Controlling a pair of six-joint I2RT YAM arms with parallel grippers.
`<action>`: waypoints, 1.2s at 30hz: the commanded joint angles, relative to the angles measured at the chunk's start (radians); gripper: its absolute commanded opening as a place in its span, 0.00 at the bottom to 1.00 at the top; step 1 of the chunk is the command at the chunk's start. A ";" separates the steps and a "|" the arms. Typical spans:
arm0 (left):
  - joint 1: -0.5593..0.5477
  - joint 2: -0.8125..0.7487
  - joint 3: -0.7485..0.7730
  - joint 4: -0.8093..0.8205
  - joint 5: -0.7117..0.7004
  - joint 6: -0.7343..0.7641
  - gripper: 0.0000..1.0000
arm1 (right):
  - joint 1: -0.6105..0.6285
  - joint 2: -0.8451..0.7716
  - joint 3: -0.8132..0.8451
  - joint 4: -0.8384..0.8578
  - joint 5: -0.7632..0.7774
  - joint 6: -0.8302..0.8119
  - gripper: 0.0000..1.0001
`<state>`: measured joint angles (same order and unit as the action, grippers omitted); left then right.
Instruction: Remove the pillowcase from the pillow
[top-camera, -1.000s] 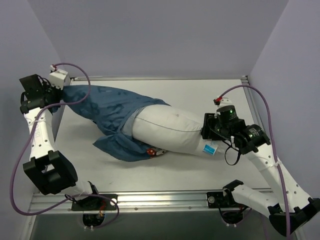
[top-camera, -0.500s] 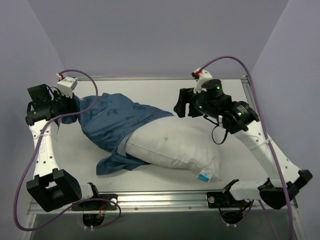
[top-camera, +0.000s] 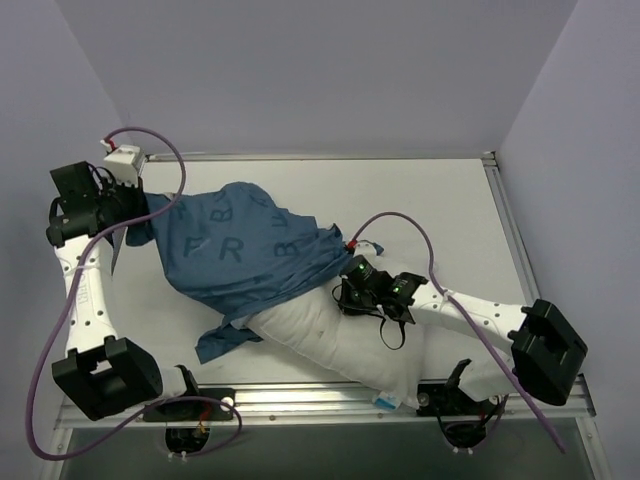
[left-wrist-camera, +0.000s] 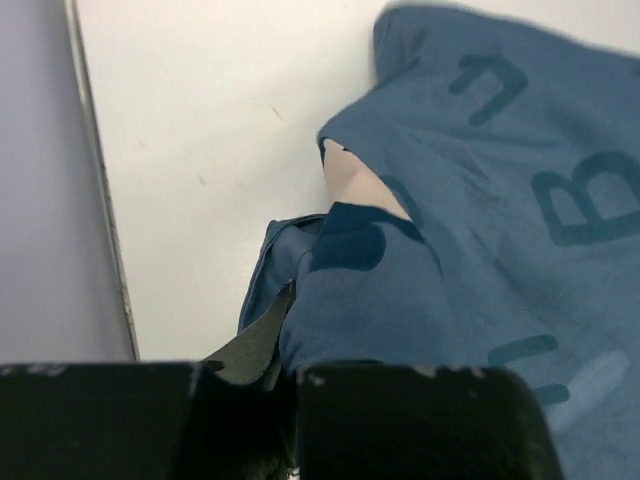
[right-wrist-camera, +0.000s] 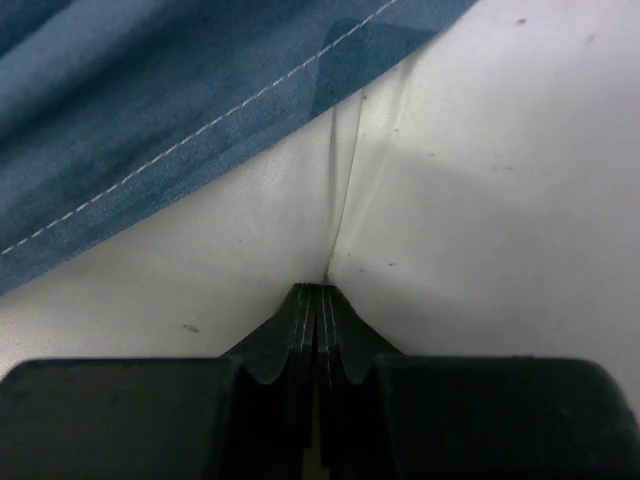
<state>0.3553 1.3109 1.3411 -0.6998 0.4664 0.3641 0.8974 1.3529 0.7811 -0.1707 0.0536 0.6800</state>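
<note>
Pillowcase and pillow block the table centre; far right is passable.

This is a robotics lab test cell, not a lived-in room: a left arm and a right arm, both white and black, are bolted to an aluminium rail at the near edge of a white tabletop. Plain lavender-grey walls box it in on three sides, and purple cables loop off the arms.
</note>
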 joint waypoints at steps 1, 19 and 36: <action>0.007 0.016 0.206 0.106 -0.012 -0.117 0.02 | 0.008 0.141 -0.147 -0.133 0.074 0.059 0.00; 0.091 0.434 1.322 0.049 -0.163 -0.165 0.02 | 0.037 0.281 -0.210 -0.081 0.089 0.158 0.00; -0.093 0.143 0.485 0.019 -0.101 0.035 0.02 | 0.011 0.104 -0.146 -0.134 0.080 0.102 0.00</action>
<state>0.3161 1.5536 2.0079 -0.8024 0.3737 0.3229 0.9260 1.4254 0.7071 0.1749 0.1101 0.8623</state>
